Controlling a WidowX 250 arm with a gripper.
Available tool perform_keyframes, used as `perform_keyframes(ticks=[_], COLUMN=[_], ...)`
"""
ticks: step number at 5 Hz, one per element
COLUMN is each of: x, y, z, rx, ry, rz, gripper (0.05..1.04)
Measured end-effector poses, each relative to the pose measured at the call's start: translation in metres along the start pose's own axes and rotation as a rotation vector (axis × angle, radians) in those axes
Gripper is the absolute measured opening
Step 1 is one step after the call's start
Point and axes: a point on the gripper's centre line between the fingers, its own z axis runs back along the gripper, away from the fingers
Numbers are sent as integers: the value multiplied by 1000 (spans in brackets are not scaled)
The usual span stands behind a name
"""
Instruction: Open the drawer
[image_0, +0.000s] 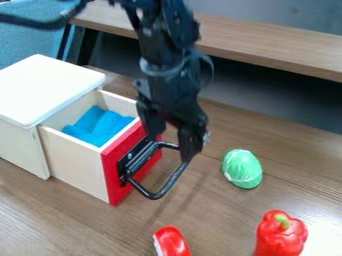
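Note:
The black gripper (171, 142) hangs over the drawer front with its two fingers apart, so it is open. Its fingertips are at the upper part of the black handle (165, 186), one on the drawer side and the other at the handle's outer edge; whether they touch it I cannot tell. The drawer (75, 159), with pale wooden sides and a red front (115, 192), stands pulled out of the white-topped box (45, 90). A blue cloth (99, 126) lies inside the drawer.
On the wooden table (87, 225) a green and white rounded object (242, 169) lies right of the gripper. A red object (171, 242) and a red pepper (280, 235) are near the front edge. A raised wooden shelf (267, 47) runs behind.

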Motion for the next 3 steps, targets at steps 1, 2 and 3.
perform_keyframes(ticks=[1, 2, 3], x=[-3, -10, -12], y=[-6, -10, -11], z=[21, 40, 46], rx=[-10, -31, -36], ry=[-2, -5, 8], rz=[-37, -48, -64], gripper=[998, 998, 998])
